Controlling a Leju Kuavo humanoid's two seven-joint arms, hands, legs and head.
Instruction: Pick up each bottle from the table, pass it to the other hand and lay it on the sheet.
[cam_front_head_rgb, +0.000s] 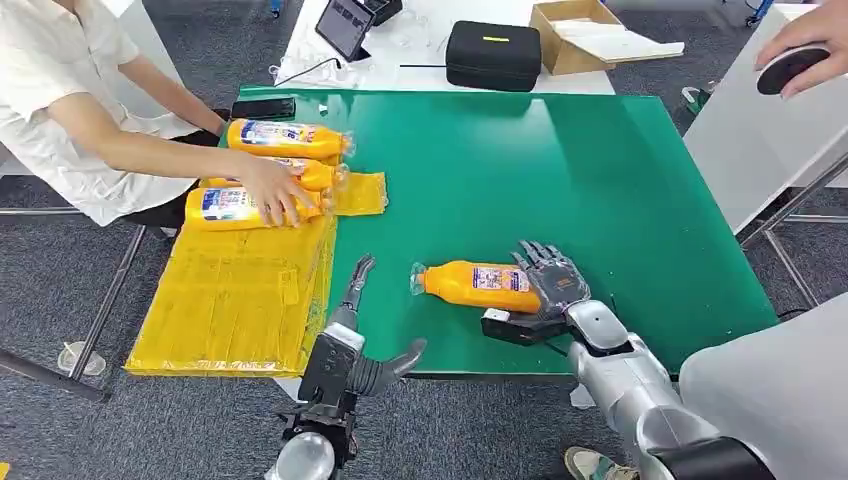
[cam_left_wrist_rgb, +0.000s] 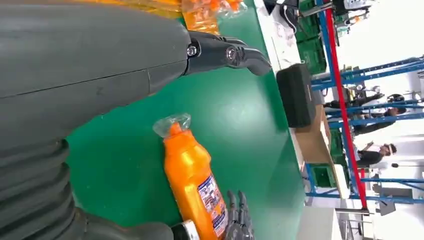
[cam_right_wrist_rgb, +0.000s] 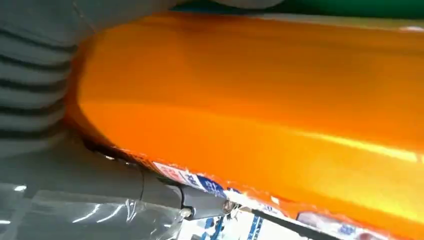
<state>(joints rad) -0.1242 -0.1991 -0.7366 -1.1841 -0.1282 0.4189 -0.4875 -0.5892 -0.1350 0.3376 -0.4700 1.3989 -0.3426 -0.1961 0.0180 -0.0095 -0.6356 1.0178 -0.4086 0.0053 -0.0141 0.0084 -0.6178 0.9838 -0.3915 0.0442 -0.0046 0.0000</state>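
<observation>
the right hand (cam_front_head_rgb: 553, 285) reaches in from the lower right, fingers open around the base of an orange bottle (cam_front_head_rgb: 478, 284) lying on the green surface (cam_front_head_rgb: 560, 170) at lower centre. the left hand (cam_front_head_rgb: 360, 345), fingers apart and holding nothing, hovers at the surface's near edge beside the yellow sheet (cam_front_head_rgb: 240, 295), with bare green between it and the bottle's cap.

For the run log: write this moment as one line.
right robot hand: open around bottle on table | left robot hand: open, near sheet | handover: not yet done

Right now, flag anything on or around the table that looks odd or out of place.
A person's hand rests on the bottles at the yellow sheet, inside the work area. The sheet overhangs the green table edge. No spills or damage are visible.
</observation>
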